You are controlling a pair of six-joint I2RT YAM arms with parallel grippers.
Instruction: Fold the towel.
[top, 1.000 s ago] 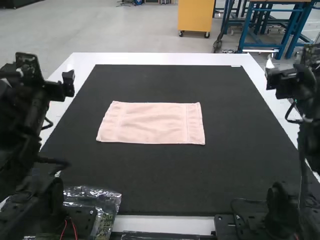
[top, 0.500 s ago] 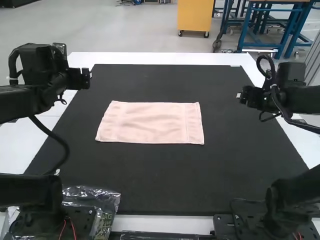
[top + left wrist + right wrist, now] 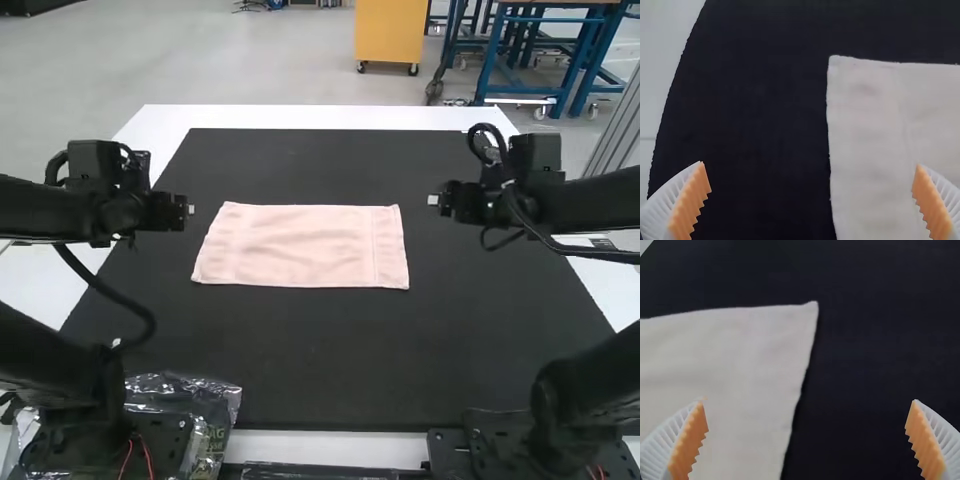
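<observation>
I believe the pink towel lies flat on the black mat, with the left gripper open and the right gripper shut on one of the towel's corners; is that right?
Not quite: the right gripper is open, its fingers wide apart and gripping no corner, as the right wrist view shows. The pink towel does lie flat on the black mat, and the left gripper is open.

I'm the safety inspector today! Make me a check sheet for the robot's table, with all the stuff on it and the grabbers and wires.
Surface: black mat, lying flat.
Job's things: pink towel, spread flat in a rectangle.
Clutter: shiny plastic packaging by the left arm's base.
Grippers: left gripper and right gripper open, holding nothing.
Cables: black cable hanging from the left arm.
Surroundings: white table bordering the mat.
</observation>
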